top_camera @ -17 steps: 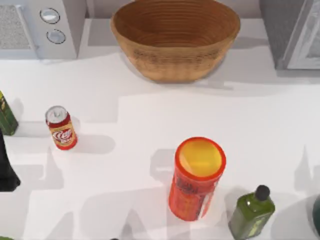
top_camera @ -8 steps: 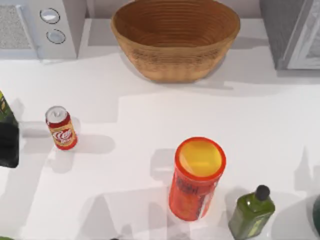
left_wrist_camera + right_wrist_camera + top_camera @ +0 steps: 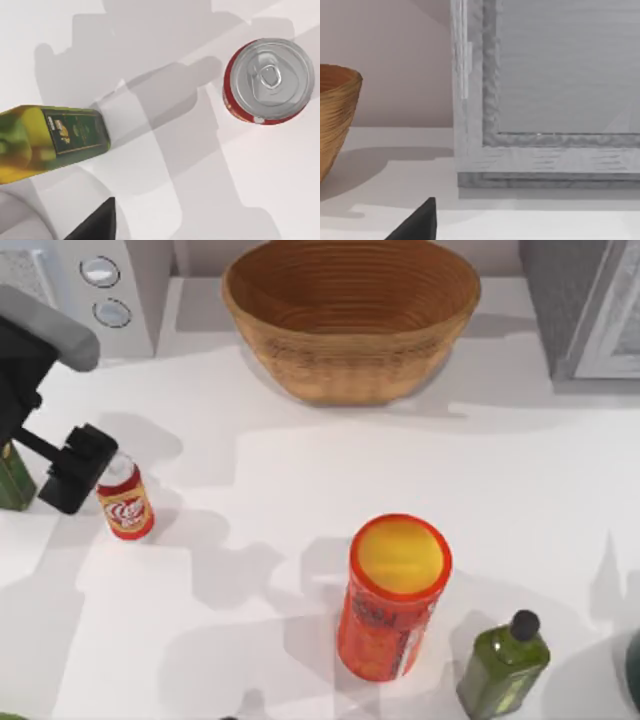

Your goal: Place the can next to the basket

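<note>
Left gripper (image 3: 82, 468) sits at the left edge of the top view, a bit above mid-height, right up against the can (image 3: 125, 502) on its upper-left side. Can't tell if the fingers are spread or closed: from above it's one dark block, and the left wrist view catches just a single dark fingertip (image 3: 97, 225) at the bottom of the frame. From that view the can's silver lid (image 3: 270, 80) sits off in the upper right corner, not between anything, so I'd say nothing is gripped yet.

Progress-wise, this looks like the very start. The can stands upright on the white table (image 3: 300, 490) in the left part of the top view, well apart from the basket (image 3: 350, 320), which sits at the top centre. So no pickup and no carry, and the placing is all still to do. My guess is the gripper needs to line up over the can first.

Other stuff around: a green bottle (image 3: 14, 475) at the far left just beside the gripper, a big orange cylinder (image 3: 393, 598) lower centre, another green bottle (image 3: 503, 665) lower right. Neither of those two is between can and basket.

Right arm seems parked; its wrist view looks at a grey appliance (image 3: 545, 90) with the basket's edge at the left.
</note>
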Controlling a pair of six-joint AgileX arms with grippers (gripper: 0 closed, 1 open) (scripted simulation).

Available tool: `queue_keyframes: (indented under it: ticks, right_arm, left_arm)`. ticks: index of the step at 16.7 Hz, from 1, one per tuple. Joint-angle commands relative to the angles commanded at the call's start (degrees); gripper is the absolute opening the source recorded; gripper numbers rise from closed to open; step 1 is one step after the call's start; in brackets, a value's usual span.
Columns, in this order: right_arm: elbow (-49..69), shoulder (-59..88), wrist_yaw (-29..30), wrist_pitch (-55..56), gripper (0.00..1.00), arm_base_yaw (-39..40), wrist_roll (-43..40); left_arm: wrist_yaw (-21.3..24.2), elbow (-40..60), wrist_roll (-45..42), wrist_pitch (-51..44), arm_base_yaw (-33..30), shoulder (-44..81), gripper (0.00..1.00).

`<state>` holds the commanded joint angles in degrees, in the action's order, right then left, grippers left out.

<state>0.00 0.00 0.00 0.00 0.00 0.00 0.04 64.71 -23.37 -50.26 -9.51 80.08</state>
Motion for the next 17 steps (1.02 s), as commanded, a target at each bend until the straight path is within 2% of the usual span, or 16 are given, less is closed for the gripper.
queue_keyframes:
  ticks: [5, 8, 11, 17]
  right_arm:
    - [0.0, 0.0, 0.0, 0.0, 1.0, 0.0, 0.0]
    - [0.0, 0.0, 0.0, 0.0, 1.0, 0.0, 0.0]
    - [0.0, 0.0, 0.0, 0.0, 1.0, 0.0, 0.0]
    - [0.0, 0.0, 0.0, 0.0, 1.0, 0.0, 0.0]
  left_arm:
    - [0.01, 18.05, -6.33, -13.35, -2.57, 21.3, 1.0]
    - [0.02, 25.08, -8.73, -18.17, -3.56, 29.26, 1.0]
    - [0.01, 27.88, -9.67, -20.03, -3.94, 32.12, 1.0]
    - [0.01, 27.02, -9.8, -19.1, -3.82, 32.19, 1.0]
